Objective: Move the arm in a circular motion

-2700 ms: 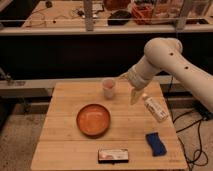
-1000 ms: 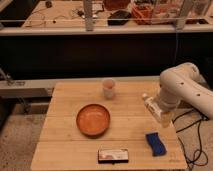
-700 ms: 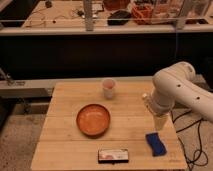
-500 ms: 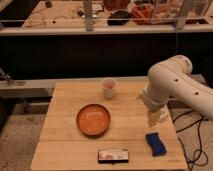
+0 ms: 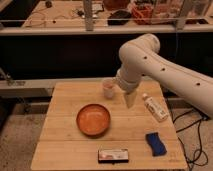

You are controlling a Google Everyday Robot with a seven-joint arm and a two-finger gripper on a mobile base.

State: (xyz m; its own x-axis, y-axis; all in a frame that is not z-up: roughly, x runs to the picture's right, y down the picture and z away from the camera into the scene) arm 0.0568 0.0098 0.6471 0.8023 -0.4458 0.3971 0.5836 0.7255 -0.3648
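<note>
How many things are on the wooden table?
5: cup at back, bowl centre, bottle right, sponge front right, packet front. The gripper hangs between cup and bottle; the arm may hide more.

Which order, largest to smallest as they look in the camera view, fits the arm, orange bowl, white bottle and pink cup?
1. arm
2. orange bowl
3. white bottle
4. pink cup, though it is close to the bottle in size, so this is unsure.
The gripper hangs above the table between those two.
</note>
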